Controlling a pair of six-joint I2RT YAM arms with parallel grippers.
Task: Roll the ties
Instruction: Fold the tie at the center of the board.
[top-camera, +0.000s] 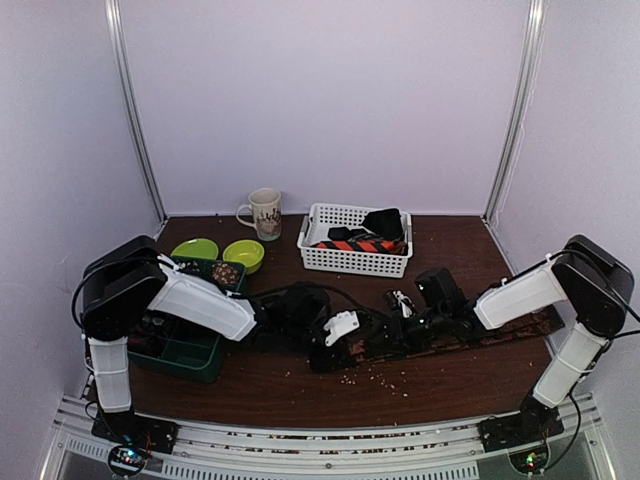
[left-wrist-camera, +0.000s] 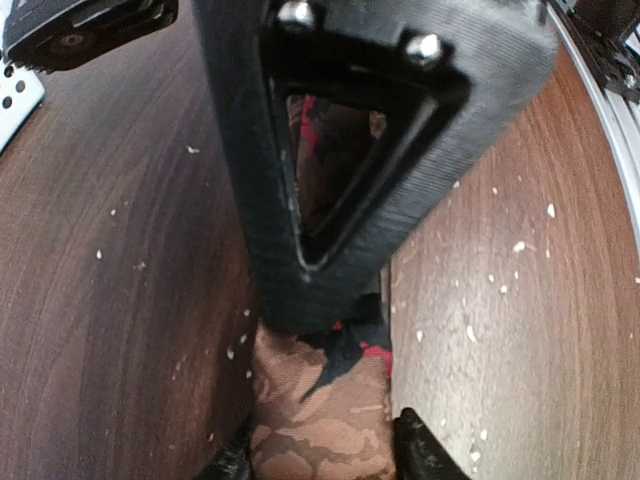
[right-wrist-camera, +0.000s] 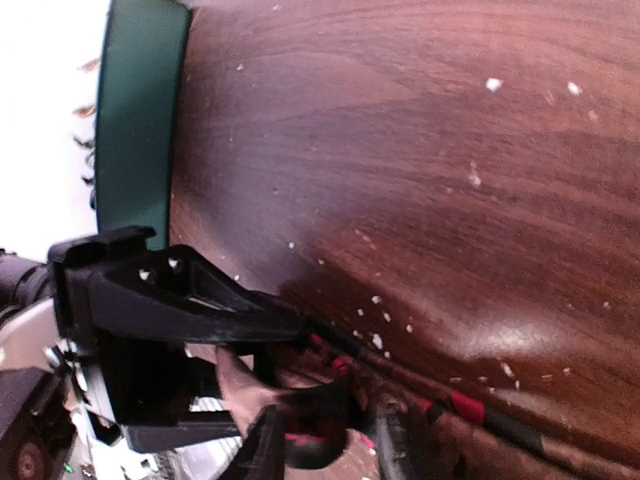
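Your left gripper (left-wrist-camera: 325, 456) and right gripper (right-wrist-camera: 328, 442) meet mid-way along the dark wooden bench (top-camera: 300, 392) over the brown patterned fabric tie (left-wrist-camera: 320, 425), which lies flat toward 3 o'clock. Both pairs of fingers straddle it, apart; you cannot tell whether they grip.

No legible txt/labels anywhere; mug (top-camera: 266, 212) has dark print, too small to read.

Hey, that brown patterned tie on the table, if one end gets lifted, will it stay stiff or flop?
Probably floppy: the brown patterned tie is thin fabric, folded and bunched in the left wrist view, so a lifted end should droop. It looks light and might slide on the glossy wooden table if pushed.
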